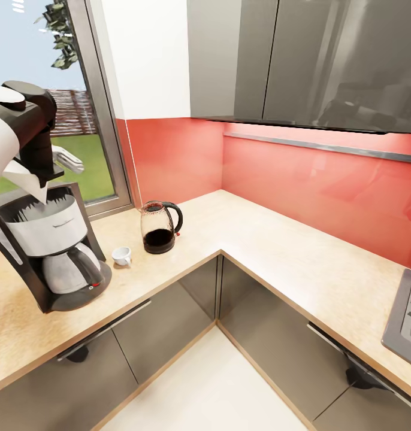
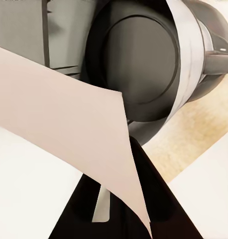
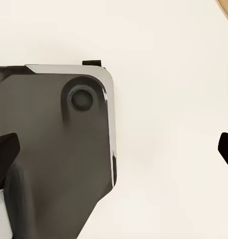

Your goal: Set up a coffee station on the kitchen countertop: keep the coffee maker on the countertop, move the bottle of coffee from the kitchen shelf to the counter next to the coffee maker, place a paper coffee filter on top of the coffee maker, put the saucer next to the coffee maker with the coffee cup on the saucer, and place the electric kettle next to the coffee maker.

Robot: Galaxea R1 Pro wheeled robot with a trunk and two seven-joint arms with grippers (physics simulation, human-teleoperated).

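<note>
Paper coffee filter [image 1: 26, 179], pinched in your left gripper [image 1: 41, 179] at the frame's left edge, should drop squarely onto the coffee maker [image 1: 50, 251] before you let go.

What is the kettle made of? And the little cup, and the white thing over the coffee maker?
The kettle looks like clear glass, since the wall shows through it; its handle and base look like black plastic. The cup is plain glossy white, probably ceramic. The filter looks like thin matte paper: it hangs in a bent sheet above the coffee maker.
</note>
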